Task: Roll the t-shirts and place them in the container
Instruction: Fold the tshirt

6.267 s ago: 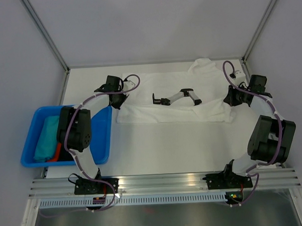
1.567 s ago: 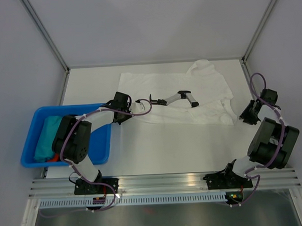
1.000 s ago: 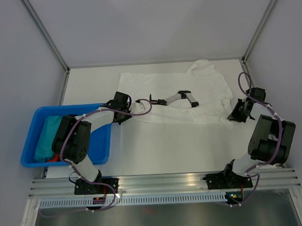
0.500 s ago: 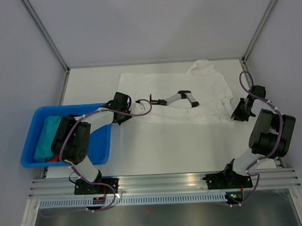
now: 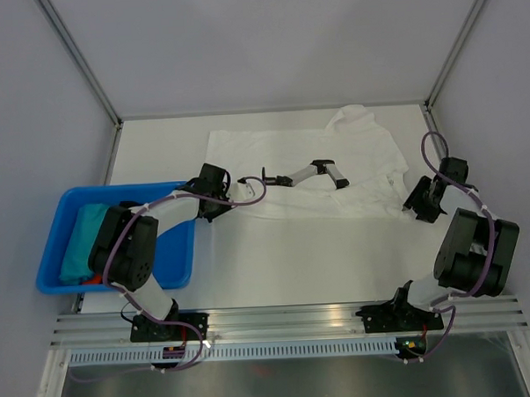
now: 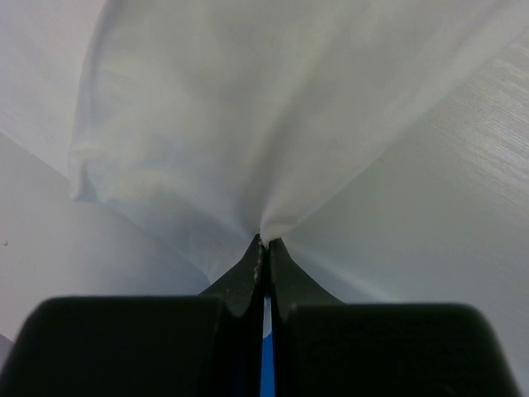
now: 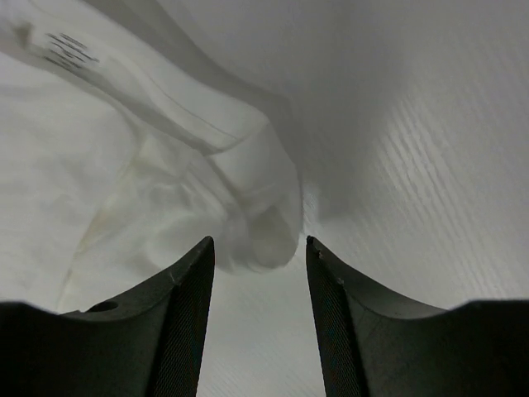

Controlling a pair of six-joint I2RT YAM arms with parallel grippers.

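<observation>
A white t-shirt (image 5: 333, 151) with a black and grey print (image 5: 303, 173) lies spread across the back of the table. My left gripper (image 5: 232, 196) is shut on its near left corner; in the left wrist view the cloth (image 6: 248, 124) bunches into the closed tips (image 6: 264, 241). My right gripper (image 5: 417, 202) stands open at the shirt's near right corner. In the right wrist view a rolled fold of the white cloth (image 7: 264, 223) lies just ahead of the spread fingers (image 7: 190, 281), not pinched. A teal cloth roll (image 5: 80, 242) and a bit of red cloth (image 5: 96, 277) lie in the bin.
A blue bin (image 5: 181, 255) stands at the near left of the table, beside the left arm. Metal frame posts rise at the back corners (image 5: 436, 85). Grey walls close in both sides.
The right gripper has opened and let go of the shirt's right corner, which now lies on the table ahead of its tips. The left gripper still pinches the left corner.
</observation>
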